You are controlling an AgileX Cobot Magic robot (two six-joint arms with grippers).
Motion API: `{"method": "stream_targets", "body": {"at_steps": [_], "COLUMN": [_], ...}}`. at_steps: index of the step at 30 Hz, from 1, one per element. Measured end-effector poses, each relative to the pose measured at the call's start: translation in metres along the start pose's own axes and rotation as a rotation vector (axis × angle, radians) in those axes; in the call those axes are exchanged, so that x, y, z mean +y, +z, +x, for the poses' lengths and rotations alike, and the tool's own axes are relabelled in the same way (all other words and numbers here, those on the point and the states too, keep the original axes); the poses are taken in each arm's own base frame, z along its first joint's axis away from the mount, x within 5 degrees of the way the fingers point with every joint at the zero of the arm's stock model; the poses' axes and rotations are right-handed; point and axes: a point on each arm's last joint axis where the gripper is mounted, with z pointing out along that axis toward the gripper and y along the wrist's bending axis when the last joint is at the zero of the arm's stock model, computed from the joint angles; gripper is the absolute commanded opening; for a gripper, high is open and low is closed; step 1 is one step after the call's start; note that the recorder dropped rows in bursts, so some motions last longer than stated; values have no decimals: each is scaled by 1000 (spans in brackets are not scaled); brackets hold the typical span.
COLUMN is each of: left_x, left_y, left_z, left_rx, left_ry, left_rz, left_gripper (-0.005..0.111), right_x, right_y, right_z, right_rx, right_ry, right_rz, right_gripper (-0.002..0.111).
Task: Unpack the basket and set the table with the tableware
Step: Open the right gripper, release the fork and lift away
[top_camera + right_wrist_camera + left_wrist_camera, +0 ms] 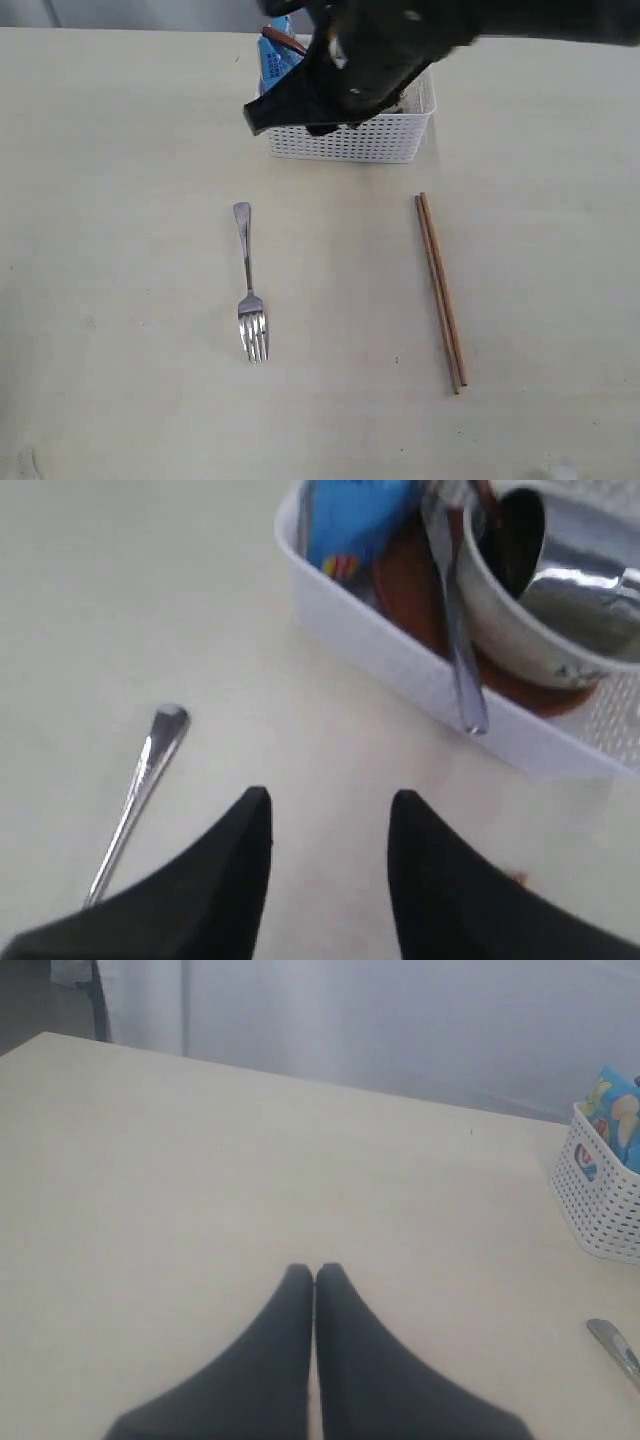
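far left, left gripper (315, 1275) pressed together over bare table (120, 300). next, fork (250, 290) flat on it, long axis running toward the basket (350, 140), handle nearest it, tines away. just before the basket, right gripper (330, 825), jaws apart, empty; blue packet (272, 60), knife (455, 630), mug (540, 610) inside. rightmost, chopsticks (440, 290), paired, roughly parallel to the fork.

wall (400, 1020): pale, plain | curtain (145, 1000): white | post (97, 1000): dark | light: soft, even

Pale cream table (120, 200), wood-look top. White lattice basket (350, 142) stands on it; a steel fork (249, 285) lies apart from the basket, tines pointing away from it. Brown chopsticks (440, 290) lie paired side by side, well apart from the fork.
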Motion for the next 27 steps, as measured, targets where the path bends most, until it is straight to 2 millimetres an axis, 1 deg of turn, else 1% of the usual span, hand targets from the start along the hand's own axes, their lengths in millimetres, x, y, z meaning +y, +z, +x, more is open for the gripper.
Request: {"method": "stream_targets", "body": {"at_steps": [1,2,5,9,10,11,16,20,23,27], "left_x": [0,0,0,0,0,0,0,-3,-6,-9], "left_y": [0,0,0,0,0,0,0,-1,-2,-4], "left_z": [0,0,0,0,0,0,-1,-9,-17,-27], "left_rx": [0,0,0,0,0,0,-15,-103,-186,-288], "left_ry": [0,0,0,0,0,0,0,-30,-137,-187], "left_rz": [0,0,0,0,0,0,5,38,84,127], "left_gripper": [0,0,0,0,0,0,0,0,0,0], "right_x": [-7,-17,-39,-59,-62,-66,-83,-95,-98,-99], "right_y": [-6,-14,-33,-49,-51,-53,-52,-52,-52,-52], "right_z": [2,6,15,24,26,27,28,28,28,28], "right_rx": [-46,-108,-237,-340,-349,-357,-373,-381,-379,-379], "right_ry": [7,17,24,-29,-46,-69,-92,-74,-69,-68], "right_rz": [-16,-33,-49,-30,-21,-8,38,68,76,77], "right_gripper": [23,21,15,7,1,0,0,0,0,0]}}
